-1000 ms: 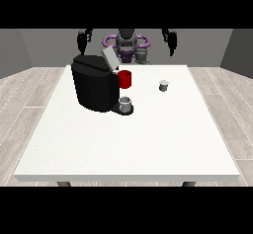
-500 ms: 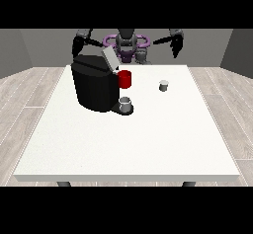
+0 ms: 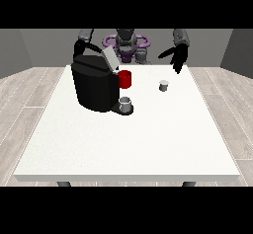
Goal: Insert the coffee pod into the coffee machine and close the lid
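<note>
A small grey coffee pod [image 3: 163,85] stands on the white table [image 3: 128,139], right of the machine. The black coffee machine [image 3: 96,85] sits at the table's left back, its grey lid [image 3: 110,59] tilted up and open. A red part [image 3: 125,79] shows on its front and a grey cup [image 3: 126,104] stands on its drip base. The hand at the view's right [image 3: 178,58] hangs above and behind the pod, fingers straight and pointing down, holding nothing. The hand at the view's left [image 3: 79,48] is behind the machine, only its fingertips hidden by it.
The robot's torso [image 3: 126,44] stands behind the table's far edge. Wooden floor surrounds the table. Bare table surface stretches from the machine and pod to the near edge.
The hand at the view's right has swung outward and lower, toward the pod. The arm at the view's left has dropped behind the machine. The pod and the lid have not moved.
</note>
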`<state>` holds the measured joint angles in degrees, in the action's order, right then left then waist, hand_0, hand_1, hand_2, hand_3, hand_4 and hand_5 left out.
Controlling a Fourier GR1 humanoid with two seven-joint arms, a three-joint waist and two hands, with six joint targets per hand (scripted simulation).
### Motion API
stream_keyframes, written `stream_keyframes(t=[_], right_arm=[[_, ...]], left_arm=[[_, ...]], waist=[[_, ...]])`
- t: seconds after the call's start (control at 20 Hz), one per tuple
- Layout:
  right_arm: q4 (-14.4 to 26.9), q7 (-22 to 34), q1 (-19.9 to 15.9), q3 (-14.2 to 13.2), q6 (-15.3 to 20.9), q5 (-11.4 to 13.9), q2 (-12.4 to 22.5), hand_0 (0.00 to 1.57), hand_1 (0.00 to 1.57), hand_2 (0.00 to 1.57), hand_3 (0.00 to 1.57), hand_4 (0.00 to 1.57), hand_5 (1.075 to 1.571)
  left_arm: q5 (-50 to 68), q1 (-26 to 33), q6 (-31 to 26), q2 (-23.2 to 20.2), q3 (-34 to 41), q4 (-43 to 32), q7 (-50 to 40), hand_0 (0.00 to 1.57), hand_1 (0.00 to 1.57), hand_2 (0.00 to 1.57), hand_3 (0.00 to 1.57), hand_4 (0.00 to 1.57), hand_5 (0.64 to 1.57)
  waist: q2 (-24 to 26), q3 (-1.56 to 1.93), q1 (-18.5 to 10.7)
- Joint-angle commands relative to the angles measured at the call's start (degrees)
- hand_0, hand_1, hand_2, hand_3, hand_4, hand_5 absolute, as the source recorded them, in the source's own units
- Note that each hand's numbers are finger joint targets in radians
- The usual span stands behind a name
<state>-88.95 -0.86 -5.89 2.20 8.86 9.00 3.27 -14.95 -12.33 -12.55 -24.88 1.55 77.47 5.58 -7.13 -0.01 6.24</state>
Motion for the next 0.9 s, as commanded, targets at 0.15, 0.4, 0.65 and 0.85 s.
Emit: stream_keyframes(t=[0.15, 0.4, 0.65, 0.85], right_arm=[[2.2, -2.78, -1.35, 0.24, 0.21, 0.09, -1.16, 0.0, 0.0, 0.0, 0.0, 0.0, 1.571], [2.98, 1.89, -2.13, 2.61, 1.05, 2.16, -2.87, 0.0, 0.0, 0.0, 0.0, 0.0, 1.571], [5.68, 4.97, -9.16, -0.97, 1.14, 0.07, -1.53, 0.0, 0.0, 0.0, 0.0, 0.0, 1.571], [9.58, 0.44, -8.21, -1.64, -0.05, -1.04, -1.72, 0.0, 0.0, 0.0, 0.0, 0.0, 1.571]], left_arm=[[-5.95, -5.5, 0.71, -2.22, 0.29, -10.73, 3.14, 0.0, 0.0, 0.0, 0.0, 0.0, 1.571], [-9.81, -10.08, 0.54, -1.63, -0.82, -17.9, 2.58, 0.0, 0.0, 0.0, 0.0, 0.0, 1.571], [-15.75, -12.14, 5.77, 0.84, -3.19, -21.48, 3.83, 0.0, 0.0, 0.42, 0.0, 0.0, 1.571], [-18.93, -14.03, 10.59, 2.05, -2.94, -25.24, 8.16, 0.95, 0.95, 0.97, 0.66, 0.0, 1.571]], waist=[[-5.45, -0.01, 2.44], [-4.39, -0.01, 3.0], [-5.84, -0.02, 1.09], [-6.43, -0.01, 0.62]])
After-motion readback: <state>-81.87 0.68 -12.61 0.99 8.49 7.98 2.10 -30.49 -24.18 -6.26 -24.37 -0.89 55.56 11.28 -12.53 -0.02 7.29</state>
